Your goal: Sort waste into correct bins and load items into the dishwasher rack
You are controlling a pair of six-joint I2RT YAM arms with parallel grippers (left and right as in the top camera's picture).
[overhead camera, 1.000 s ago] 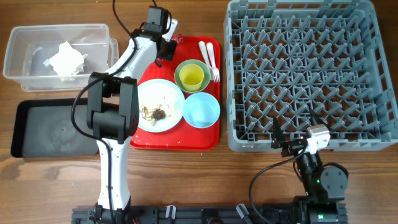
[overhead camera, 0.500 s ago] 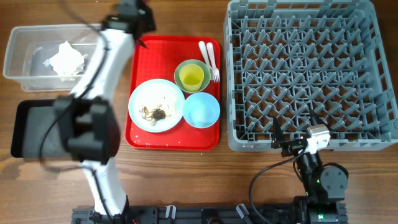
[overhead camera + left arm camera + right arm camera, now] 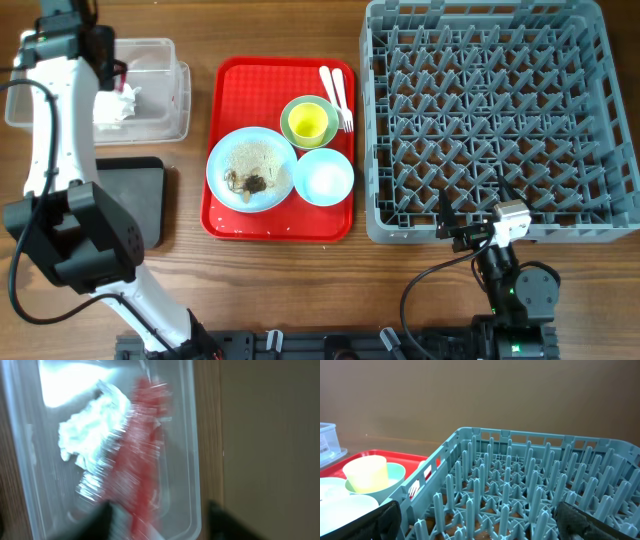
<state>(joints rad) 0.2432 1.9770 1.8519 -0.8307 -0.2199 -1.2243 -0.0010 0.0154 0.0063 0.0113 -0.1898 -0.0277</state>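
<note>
While left end effector (image 3: 162, 517) hovers, jaws apart, red wrapper (image 3: 142, 445) lies directly below, over clear tub (image 3: 196, 460), beside napkin (image 3: 85, 440); long axis along tub.

- Red serving tray (image 3: 280, 225); red wrapper (image 3: 142, 460).
- Pale blue plate (image 3: 215, 170) with brown scraps (image 3: 250, 182); pale blue bowl (image 3: 325, 177).
- Pale green bowl (image 3: 290, 115); yellow cup (image 3: 308, 122).
- Grey rack (image 3: 480, 100), grid-patterned.
- White napkin (image 3: 118, 103); clear tub (image 3: 165, 120); black tray (image 3: 140, 200).
- Brown wood-grain table (image 3: 300, 290).

I see a wooden tabletop (image 3: 280, 290) with four things on it: clear tub (image 3: 182, 90) back-left, black tray (image 3: 140, 200) beside it, red serving tray (image 3: 225, 225) centre, grey rack (image 3: 372, 120) right.
</note>
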